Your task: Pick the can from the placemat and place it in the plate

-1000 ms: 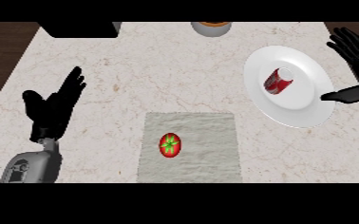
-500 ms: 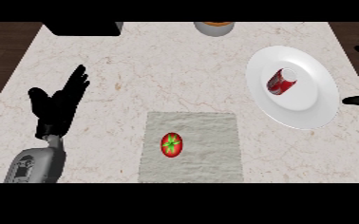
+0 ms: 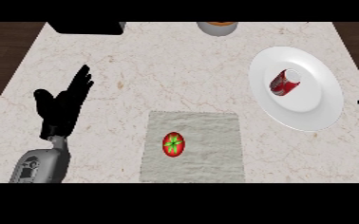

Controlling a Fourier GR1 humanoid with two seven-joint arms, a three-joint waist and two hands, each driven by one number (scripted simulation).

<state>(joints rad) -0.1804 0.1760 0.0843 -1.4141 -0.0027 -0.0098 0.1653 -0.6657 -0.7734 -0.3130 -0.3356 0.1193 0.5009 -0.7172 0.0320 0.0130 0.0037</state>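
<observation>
A red can (image 3: 284, 82) with a silver top lies on its side in the white plate (image 3: 311, 110) at the right of the counter. Nothing holds it. A grey placemat (image 3: 210, 154) lies at the lower middle, with a red tomato (image 3: 173, 144) on its left part. My left hand (image 3: 61, 106) rests open at the left, fingers straight and pointing up, well apart from the mat. My right hand does not show.
At the counter's far edge stands a grey bowl (image 3: 217, 27) with something orange in it. A black box (image 3: 85, 27) sits at the far left corner. Marble counter top (image 3: 168, 71) stretches between the hand and the plate.
The right hand, beside the plate a second ago, has drawn away past the right edge and is gone. The can has rolled over slightly in the plate. My left hand barely shifted.
</observation>
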